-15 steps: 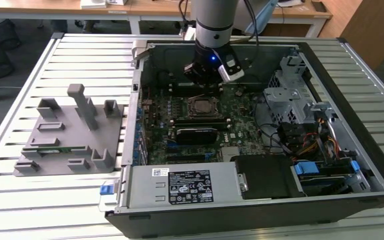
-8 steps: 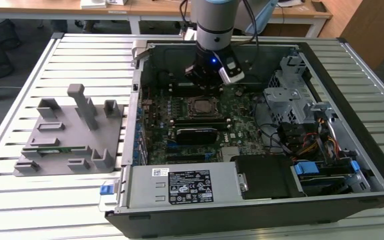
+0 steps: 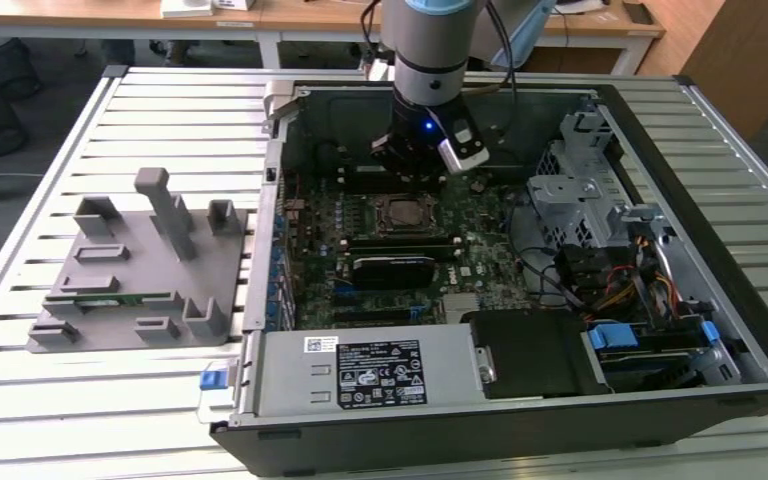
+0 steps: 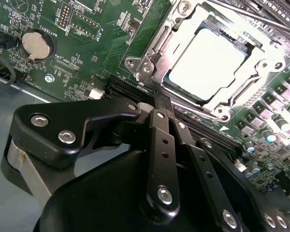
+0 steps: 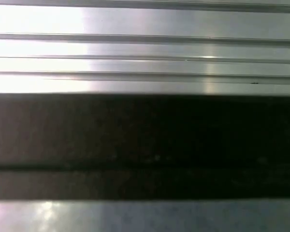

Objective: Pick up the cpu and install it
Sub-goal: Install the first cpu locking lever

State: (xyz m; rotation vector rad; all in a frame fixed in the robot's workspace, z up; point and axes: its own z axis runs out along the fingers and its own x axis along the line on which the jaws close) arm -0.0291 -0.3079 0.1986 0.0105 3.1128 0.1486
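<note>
Alignment is what this step turns on, as I judge it. The cpu has to lie flat and square inside the socket frame, with no corner riding up on the metal. Any contact from me should go straight down and be light, never a sideways shove across the motherboard.

In the second wrist view the chip's pale top sits inside that frame and looks level with it. The frame's bright bars run along its edges. I cannot tell from here whether the frame is latched down over it.

My fingers look clenched together, with no gap that I can make out and nothing between them. Their tips reach the near edge of the socket frame, just beside the cpu but not over it. The chip lies beyond the tips, apart from them, and I am not touching its top. Whether the tips rest on the board or hang just above it I cannot say.

In the exterior view I am low inside the open computer case, which stands on the slatted bench. The socket is just in front of me on the board.
</note>
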